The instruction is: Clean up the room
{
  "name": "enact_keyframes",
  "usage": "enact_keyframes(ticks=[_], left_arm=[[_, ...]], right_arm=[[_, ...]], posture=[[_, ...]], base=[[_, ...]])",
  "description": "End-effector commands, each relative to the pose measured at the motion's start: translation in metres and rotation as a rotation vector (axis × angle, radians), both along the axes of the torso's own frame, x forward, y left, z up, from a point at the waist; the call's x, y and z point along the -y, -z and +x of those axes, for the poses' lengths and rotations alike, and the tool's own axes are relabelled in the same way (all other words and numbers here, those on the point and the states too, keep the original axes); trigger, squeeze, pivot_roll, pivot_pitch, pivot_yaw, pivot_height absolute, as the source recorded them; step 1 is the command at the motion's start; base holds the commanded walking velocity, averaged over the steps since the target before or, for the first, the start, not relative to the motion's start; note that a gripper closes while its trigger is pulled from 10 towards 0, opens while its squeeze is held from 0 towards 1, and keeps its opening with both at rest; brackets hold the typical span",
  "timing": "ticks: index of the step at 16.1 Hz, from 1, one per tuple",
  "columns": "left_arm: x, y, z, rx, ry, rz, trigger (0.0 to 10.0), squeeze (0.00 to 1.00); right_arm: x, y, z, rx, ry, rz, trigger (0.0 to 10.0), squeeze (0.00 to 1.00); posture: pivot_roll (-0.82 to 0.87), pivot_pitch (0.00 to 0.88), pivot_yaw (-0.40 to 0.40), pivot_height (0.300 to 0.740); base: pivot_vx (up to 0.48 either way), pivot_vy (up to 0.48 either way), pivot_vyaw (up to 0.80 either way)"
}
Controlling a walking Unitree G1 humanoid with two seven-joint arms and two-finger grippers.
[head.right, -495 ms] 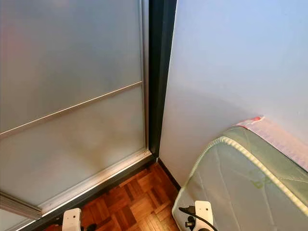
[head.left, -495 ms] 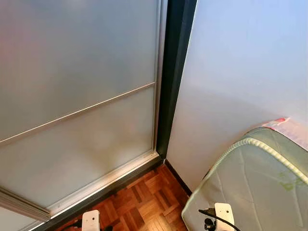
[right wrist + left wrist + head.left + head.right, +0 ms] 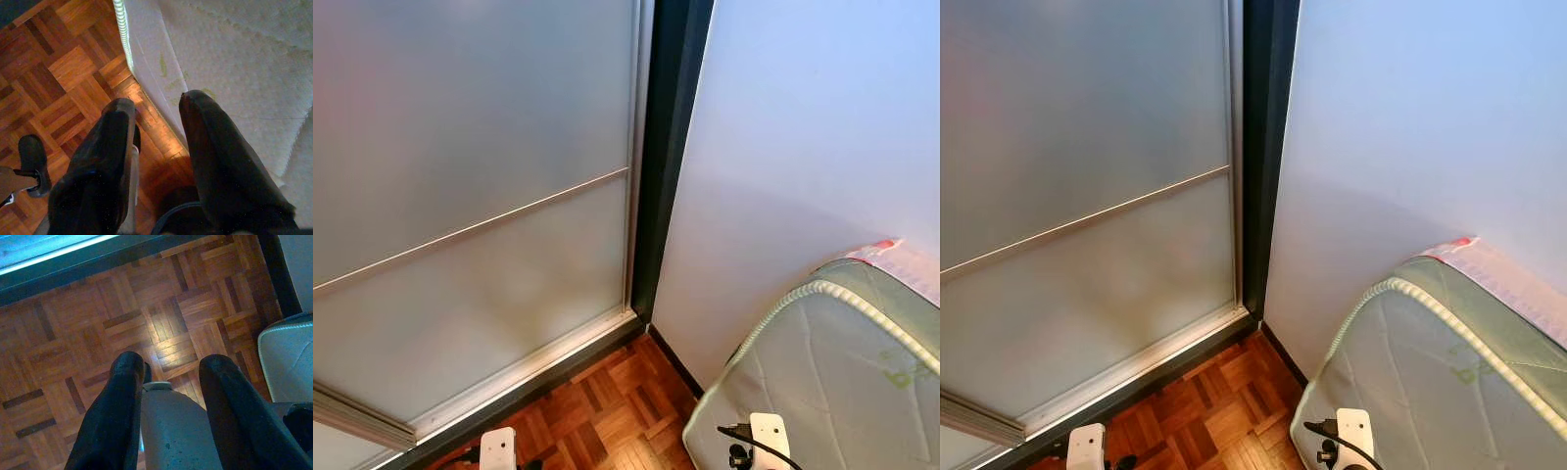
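Jaws of both grippers parted, nothing between them, touching nothing. Left gripper (image 3: 168, 369) hangs over the parquet floor (image 3: 98, 318), its two black fingers (image 3: 115, 406) spread with a gap. Right gripper (image 3: 156, 110) hangs at the bed's edge, two fingers (image 3: 220, 156) likewise apart, one over floor, one over the mattress (image 3: 234, 63). No containers visible. One mattress, pale green with a ribbed piped edge (image 3: 842, 294), sits against the white wall (image 3: 803, 147) on the robot's right; a pink-patterned cover (image 3: 1518, 284) shows along its wall side. One frosted sliding door (image 3: 470, 196) with a silver rail, dark frame post (image 3: 666, 147) in the corner. Two white wrist parts at bottom of head views, left (image 3: 497, 450) and right (image 3: 769, 436).
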State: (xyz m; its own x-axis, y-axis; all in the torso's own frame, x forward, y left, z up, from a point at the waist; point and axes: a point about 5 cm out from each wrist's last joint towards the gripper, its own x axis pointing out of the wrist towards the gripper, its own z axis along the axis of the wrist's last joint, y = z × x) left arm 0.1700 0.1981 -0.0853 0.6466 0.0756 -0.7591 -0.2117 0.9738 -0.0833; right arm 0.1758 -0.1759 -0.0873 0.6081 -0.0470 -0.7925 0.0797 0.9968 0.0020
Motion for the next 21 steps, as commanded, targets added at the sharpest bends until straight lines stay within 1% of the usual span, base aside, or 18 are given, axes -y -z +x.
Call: enact_keyframes(ticks=[1, 2, 3, 4, 5, 6, 10, 12, 13, 14, 16, 21], left_arm=[[-0.024, -0.01, 0.017, -0.03, 0.014, 0.055, 10.0, 0.0], [-0.025, -0.009, 0.015, -0.047, 0.045, 0.085, 10.0, 0.0], [-0.026, -0.007, 0.01, -0.072, 0.103, 0.128, 10.0, 0.0], [-0.029, -0.007, 0.008, -0.078, 0.081, 0.13, 10.0, 0.0], [-0.03, -0.006, 0.006, -0.084, 0.067, 0.122, 10.0, 0.0], [-0.03, -0.005, 0.005, -0.089, 0.082, 0.116, 10.0, 0.0], [-0.026, -0.004, 0.004, -0.087, 0.085, 0.105, 10.0, 0.0], [-0.025, -0.003, 0.003, -0.096, 0.11, 0.116, 10.0, 0.0], [-0.025, -0.002, 0.001, -0.106, 0.1, 0.102, 10.0, 0.0], [-0.027, -0.002, 0.0, -0.108, 0.107, 0.115, 10.0, 0.0], [-0.031, -0.001, -0.005, -0.129, 0.138, 0.143, 10.0, 0.0], [-0.045, 0.002, -0.022, -0.177, 0.125, 0.158, 10.0, 0.0]], right_arm=[[0.038, 0.003, -0.017, -0.05, 0.233, 0.092, 10.0, 0.0], [0.036, 0.005, -0.02, -0.076, 0.23, 0.087, 10.0, 0.0], [0.025, 0.01, -0.027, -0.099, 0.231, 0.116, 10.0, 0.0], [0.021, 0.011, -0.03, -0.104, 0.243, 0.137, 10.0, 0.0], [0.021, 0.013, -0.033, -0.118, 0.256, 0.141, 10.0, 0.0], [0.022, 0.013, -0.033, -0.12, 0.253, 0.14, 10.0, 0.0], [0.013, 0.014, -0.034, -0.117, 0.237, 0.153, 10.0, 0.0], [0.01, 0.015, -0.036, -0.122, 0.222, 0.166, 10.0, 0.0], [0.009, 0.015, -0.037, -0.126, 0.223, 0.175, 10.0, 0.0], [0.008, 0.016, -0.038, -0.127, 0.219, 0.176, 10.0, 0.0], [0.009, 0.016, -0.039, -0.128, 0.22, 0.177, 10.0, 0.0], [0.01, 0.016, -0.04, -0.131, 0.216, 0.184, 10.0, 0.0]], posture=[[0.02, 0.0, 0.011, 0.74], [0.02, 0.0, 0.013, 0.74], [0.03, 0.0, 0.01, 0.74], [0.03, 0.0, 0.007, 0.74], [0.02, 0.0, 0.004, 0.74], [0.01, 0.0, 0.002, 0.74], [0.02, 0.0, -0.001, 0.74], [0.02, 0.0, 0.004, 0.74], [0.02, 0.0, 0.008, 0.74], [0.02, 0.0, 0.01, 0.74], [0.02, 0.0, 0.015, 0.74], [0.02, 0.0, 0.025, 0.74]], base=[[0.0, 0.0, 0.0], [0.0, 0.0, 0.0], [0.0, 0.0, 0.0], [0.0, 0.0, 0.0], [0.0, 0.0, -0.64], [0.0, 0.0, -0.79], [0.0, 0.0, -0.78], [0.0, 0.0, -0.78], [0.0, 0.251, -0.78], [0.0, 0.375, -0.78], [0.0, 0.0, -0.78], [0.0, 0.0, -0.78]])
